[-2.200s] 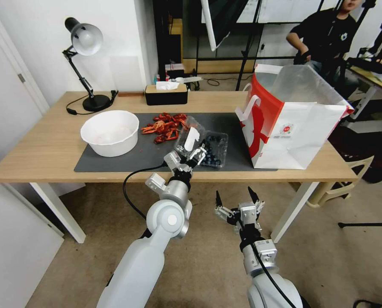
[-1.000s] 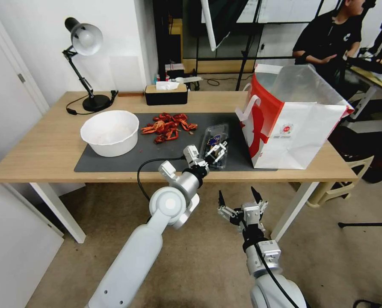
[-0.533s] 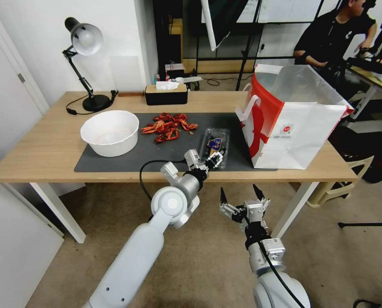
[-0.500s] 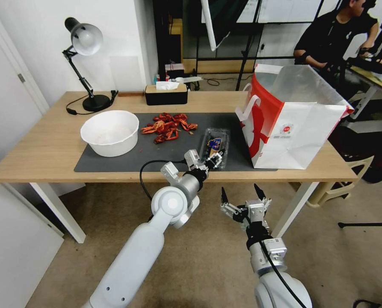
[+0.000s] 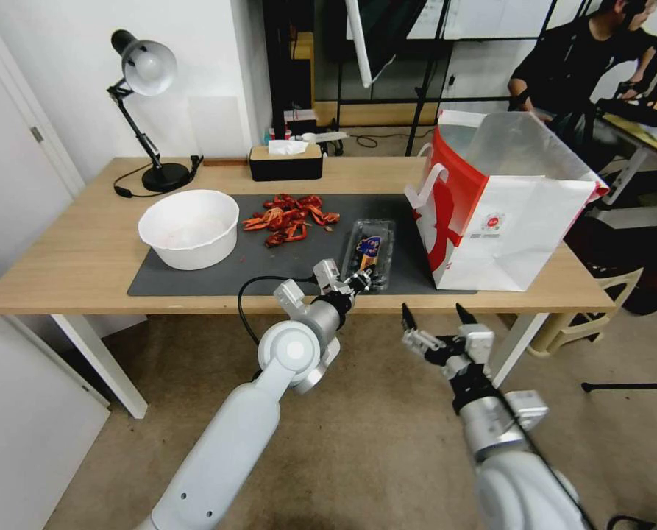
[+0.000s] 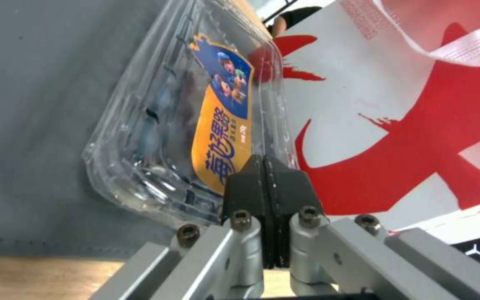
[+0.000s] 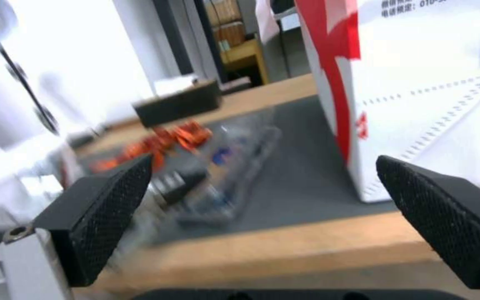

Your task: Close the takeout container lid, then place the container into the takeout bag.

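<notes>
White walls, beige carpet floor (image 5: 387,456), wooden table (image 5: 70,250), black desk lamp (image 5: 148,73).

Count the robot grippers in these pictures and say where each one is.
2. The left gripper is at the near end of the takeout container, fingers together. The right gripper hangs open in front of the table, higher than its edge.

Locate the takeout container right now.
In the head view the takeout container lies closed on the dark mat, between the red crayfish pile and the takeout bag, with the left end effector at its near edge.
</notes>
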Robot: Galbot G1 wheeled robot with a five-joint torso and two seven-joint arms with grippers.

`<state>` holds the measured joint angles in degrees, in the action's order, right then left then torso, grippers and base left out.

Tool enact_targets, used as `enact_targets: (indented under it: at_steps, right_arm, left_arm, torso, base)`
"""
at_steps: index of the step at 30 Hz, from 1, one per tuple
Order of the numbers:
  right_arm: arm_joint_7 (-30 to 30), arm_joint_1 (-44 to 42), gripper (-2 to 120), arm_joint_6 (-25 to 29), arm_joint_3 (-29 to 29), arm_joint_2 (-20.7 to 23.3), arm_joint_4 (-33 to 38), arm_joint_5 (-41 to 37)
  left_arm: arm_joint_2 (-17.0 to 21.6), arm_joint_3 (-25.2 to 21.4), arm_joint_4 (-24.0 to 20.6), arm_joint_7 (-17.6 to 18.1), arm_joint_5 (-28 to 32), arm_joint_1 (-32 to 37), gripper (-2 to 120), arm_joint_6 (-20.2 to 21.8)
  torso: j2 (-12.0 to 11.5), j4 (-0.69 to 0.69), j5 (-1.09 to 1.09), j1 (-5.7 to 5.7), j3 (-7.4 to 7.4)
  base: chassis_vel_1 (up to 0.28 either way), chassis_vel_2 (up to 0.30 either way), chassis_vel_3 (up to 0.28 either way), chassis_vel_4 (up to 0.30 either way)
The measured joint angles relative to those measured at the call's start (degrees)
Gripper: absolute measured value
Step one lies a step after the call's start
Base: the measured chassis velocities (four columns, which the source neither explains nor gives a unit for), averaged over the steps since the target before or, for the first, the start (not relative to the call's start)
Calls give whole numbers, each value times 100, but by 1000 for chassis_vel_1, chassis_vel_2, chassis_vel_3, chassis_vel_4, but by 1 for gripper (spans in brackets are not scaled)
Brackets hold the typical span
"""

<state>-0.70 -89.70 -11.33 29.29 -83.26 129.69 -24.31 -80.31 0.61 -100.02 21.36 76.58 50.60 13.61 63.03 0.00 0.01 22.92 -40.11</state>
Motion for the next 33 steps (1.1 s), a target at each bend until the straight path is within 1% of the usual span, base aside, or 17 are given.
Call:
enact_targets:
  at_steps: [1,2,3,6,7,8,9,10,12,13,14,18,21,33]
  right_arm:
    - [79,103,100,-115,40,57,44,-536]
    - [145,182,100,-188,61,89,51,-904]
    - [145,182,100,-188,61,89,51,-904]
    - [403,530,100,-368,118,166,-61,-2033]
    - [403,530,100,-368,118,166,-61,-2033]
    - [458,612,100,-408,122,177,-120,-2277]
    - [568,775,100,-482,125,193,-226,-2689]
    - [615,848,100,-510,122,200,-273,-2855]
    - [615,848,100,-510,122,200,-273,-2855]
    - [877,1178,100,-684,46,209,-464,-3455]
    - [877,1178,100,-684,46,209,-464,-3455]
    - [1268,1573,100,-908,-101,161,-669,-3951]
    - [1439,1723,100,-1000,-196,148,-755,-4102]
    - [2069,2524,100,-1377,-492,205,-1157,-4311]
  left_arm:
    - [-1,1,13,0,-6,7,0,-8]
    - [-1,0,20,0,-9,11,0,-14]
    - [-1,0,20,0,-9,11,0,-14]
    - [8,-9,24,-7,-12,25,0,-29]
    - [8,-9,24,-7,-12,25,0,-29]
    - [10,-11,23,-7,-12,26,0,-32]
    - [14,-15,12,-7,-12,29,0,-36]
    - [15,-16,4,-6,-11,29,0,-38]
    - [15,-16,4,-6,-11,29,0,-38]
    - [33,-31,-34,-3,-6,36,0,-59]
    - [33,-31,-34,-3,-6,36,0,-59]
    - [76,-55,-95,-3,11,78,0,-78]
    - [97,-67,-111,-3,17,98,0,-83]
    - [115,-103,-179,22,28,154,0,-94]
  torso:
    - [0,0,0,0,0]
    - [0,0,0,0,0]
    - [0,0,0,0,0]
    - [0,1,-1,0,0]
    - [0,1,-1,0,0]
    - [0,0,0,0,0]
    - [0,0,0,0,0]
    - [0,1,0,0,0]
    - [0,1,0,0,0]
    - [0,0,0,0,0]
    - [0,0,0,0,0]
    - [0,1,-1,0,0]
    - [0,0,-1,0,0]
    - [0,1,-1,0,0]
  base:
    - [0,0,0,0]
    - [0,0,0,0]
    - [0,0,0,0]
    - [0,0,0,0]
    - [0,0,0,0]
    - [0,0,0,0]
    - [0,0,0,0]
    - [0,0,0,0]
    - [0,0,0,0]
    - [0,0,0,0]
    - [0,0,0,0]
    - [0,0,0,0]
    - [0,0,0,0]
    - [0,0,0,0]
